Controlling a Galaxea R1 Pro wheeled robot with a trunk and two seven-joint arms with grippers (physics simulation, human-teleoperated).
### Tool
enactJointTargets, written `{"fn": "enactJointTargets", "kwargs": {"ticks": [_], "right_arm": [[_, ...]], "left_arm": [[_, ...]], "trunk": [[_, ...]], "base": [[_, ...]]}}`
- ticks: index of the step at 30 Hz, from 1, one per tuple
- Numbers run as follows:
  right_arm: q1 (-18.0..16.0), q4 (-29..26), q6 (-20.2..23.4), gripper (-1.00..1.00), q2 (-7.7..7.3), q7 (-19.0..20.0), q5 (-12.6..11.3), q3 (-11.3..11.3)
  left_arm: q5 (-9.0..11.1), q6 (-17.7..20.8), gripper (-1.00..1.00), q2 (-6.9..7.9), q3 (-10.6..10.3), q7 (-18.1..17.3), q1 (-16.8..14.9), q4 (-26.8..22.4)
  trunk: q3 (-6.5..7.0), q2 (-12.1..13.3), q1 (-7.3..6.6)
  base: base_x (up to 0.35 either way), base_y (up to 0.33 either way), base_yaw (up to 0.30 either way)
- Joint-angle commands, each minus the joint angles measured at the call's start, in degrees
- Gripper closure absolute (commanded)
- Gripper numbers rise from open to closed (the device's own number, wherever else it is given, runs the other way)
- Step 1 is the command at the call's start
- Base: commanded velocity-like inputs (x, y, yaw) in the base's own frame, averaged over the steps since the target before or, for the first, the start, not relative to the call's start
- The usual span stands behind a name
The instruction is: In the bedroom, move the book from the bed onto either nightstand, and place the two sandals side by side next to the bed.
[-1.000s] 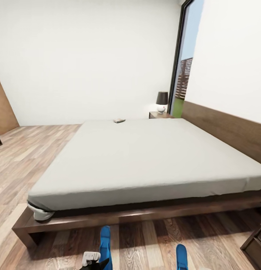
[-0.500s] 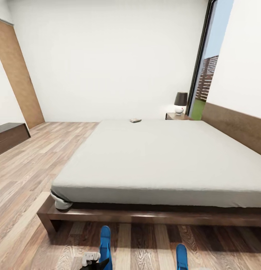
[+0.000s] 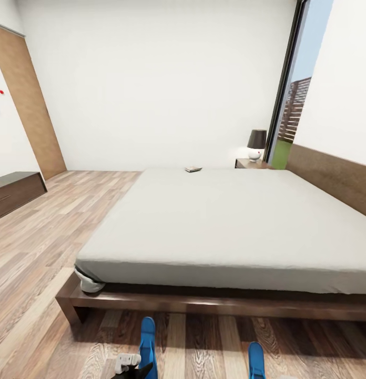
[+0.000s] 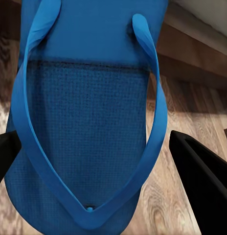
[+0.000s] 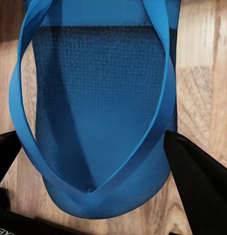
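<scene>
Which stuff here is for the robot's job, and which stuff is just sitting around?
For the job: left sandal, right sandal, book, bed, nightstand.

Just lying about: lamp, long low cabinet, wooden door.

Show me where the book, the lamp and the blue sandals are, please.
book (image 3: pixel 193 169), head view, middle of its cover, lying on the bed.
lamp (image 3: pixel 256 139), head view, its dark shade.
left sandal (image 4: pixel 89 122), left wrist view, its footbed.
right sandal (image 5: pixel 101 107), right wrist view, its footbed.
</scene>
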Motion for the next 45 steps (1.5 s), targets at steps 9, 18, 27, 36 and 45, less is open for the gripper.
{"fn": "enactJointTargets", "kwargs": {"ticks": [9,18,27,36,45], "right_arm": [[-0.02,-0.15,0.75,1.0,-0.8,0.72,-1.31,-4.53],[-0.02,-0.15,0.91,1.0,-2.77,1.0,-4.39,-10.07],[-0.02,-0.15,1.0,1.0,-2.95,1.05,-4.42,-10.14],[-0.02,-0.02,1.65,1.0,-11.58,9.17,-6.4,-10.11],[-0.08,-1.82,15.54,1.0,-13.83,25.52,-8.09,-10.2]], "left_arm": [[-0.19,-0.01,1.0,0.94,0.54,-0.33,-0.08,-0.28],[-0.61,20.41,1.0,4.09,0.48,18.6,-0.99,-12.33],[-12.06,26.97,1.0,4.69,0.37,36.68,-2.4,-16.53],[-15.41,31.04,1.0,4.66,0.34,38.72,-3.5,-16.95],[-15.02,30.61,1.0,3.78,0.29,38.63,-3.52,-17.14]], "trunk": [[-0.05,-0.02,-0.01],[-0.05,-0.02,-0.01],[-0.05,-0.02,-0.01],[-0.05,-0.02,-0.01],[-0.05,-0.02,-0.01]], "base": [[0.0,0.0,0.0],[0.0,0.0,0.0],[0.0,0.0,0.0],[0.0,0.0,0.0],[0.0,0.0,0.0]]}}
